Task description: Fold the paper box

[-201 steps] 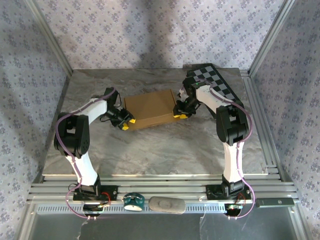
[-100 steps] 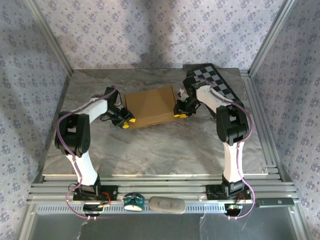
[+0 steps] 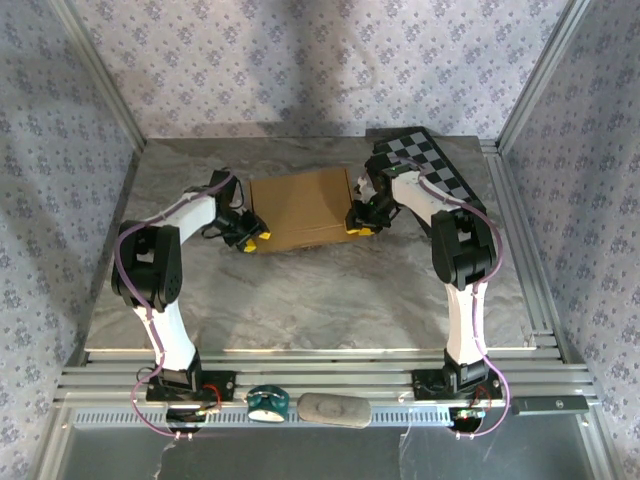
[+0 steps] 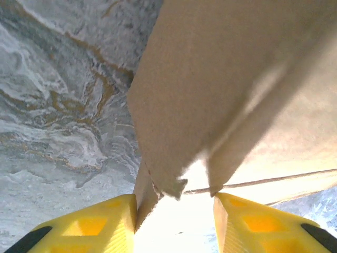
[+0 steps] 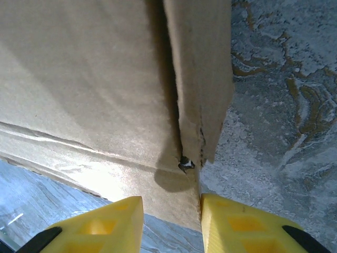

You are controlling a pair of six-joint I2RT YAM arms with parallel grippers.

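The paper box [image 3: 300,208] is a shallow brown cardboard mailer lying closed at mid-table, slightly skewed. My left gripper [image 3: 255,239] is at its near-left corner. In the left wrist view the yellow fingers [image 4: 100,226] stand apart astride that corner of the box [image 4: 210,79]; the left one rests against the side wall and a flap tip hangs between them. My right gripper [image 3: 358,226] is at the box's near-right corner. In the right wrist view its jaws are apart over the box [image 5: 95,79], the right finger [image 5: 237,226] against the side wall's edge.
A black-and-grey checkerboard panel [image 3: 435,160] lies at the back right, just behind the right arm. Patterned walls and metal posts enclose the marble table [image 3: 300,300]. A teal object [image 3: 268,402] and a grey pad [image 3: 333,409] sit on the near rail.
The box has slid and turned a little toward the back of the table. My left gripper followed it back and slightly inward. The right gripper has barely moved.
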